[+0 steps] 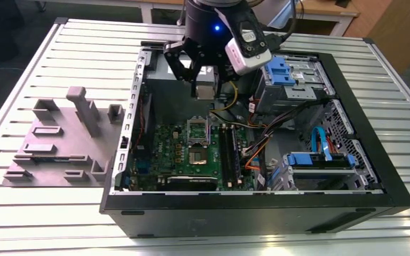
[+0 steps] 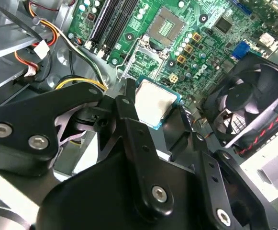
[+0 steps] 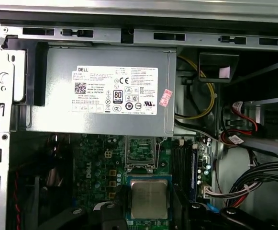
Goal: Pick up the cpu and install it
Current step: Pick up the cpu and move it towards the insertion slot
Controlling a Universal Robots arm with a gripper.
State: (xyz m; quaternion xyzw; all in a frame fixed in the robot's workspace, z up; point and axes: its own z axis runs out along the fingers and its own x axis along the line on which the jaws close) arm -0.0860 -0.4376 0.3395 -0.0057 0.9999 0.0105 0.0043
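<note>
Above the motherboard point(image 1: 171, 154) | one pincer point(image 1: 205, 90), clamped on one cpu point(image 2: 154, 101) | one socket point(image 2: 166, 23), uncovered, beneath

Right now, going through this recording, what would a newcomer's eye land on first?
The gripper hangs over the open computer case, shut on the cpu, a small silvery square above the green motherboard. A big grey power supply box sits at the board's edge, and a grey fixture lies outside the case on the exterior view's left.
</note>
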